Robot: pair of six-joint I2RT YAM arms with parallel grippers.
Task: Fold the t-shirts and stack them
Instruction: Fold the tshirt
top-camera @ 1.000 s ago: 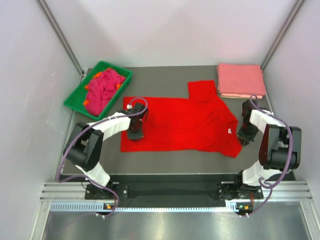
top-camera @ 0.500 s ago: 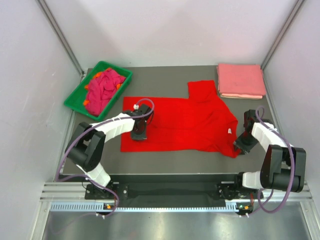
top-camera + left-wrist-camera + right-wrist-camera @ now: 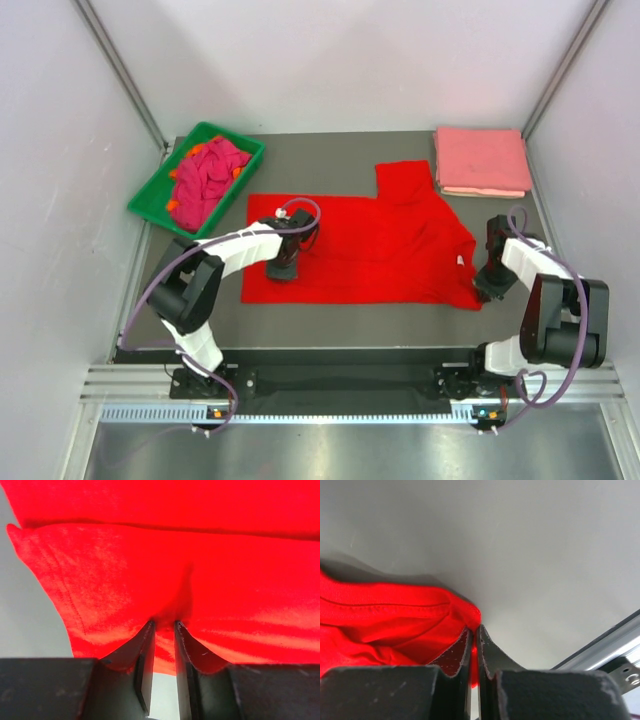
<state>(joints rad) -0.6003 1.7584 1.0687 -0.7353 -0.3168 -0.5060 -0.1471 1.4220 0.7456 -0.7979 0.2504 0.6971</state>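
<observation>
claws tilt down: left claw (image 3: 164, 625) is part open over red t-shirt (image 3: 380, 250), right claw pinches it.

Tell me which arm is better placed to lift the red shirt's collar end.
Right. The right gripper pinches the red t-shirt at its corner beside the white neck label; the left gripper is part open over the opposite, hem end.

The tray (image 3: 148, 195) lies rear-left, folded t-shirts (image 3: 482, 160) rear-right, spread t-shirt (image 3: 380, 250) between, nearer.

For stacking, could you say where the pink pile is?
Top view: pink pile sits at the table's far right corner, beside the red shirt.
</observation>
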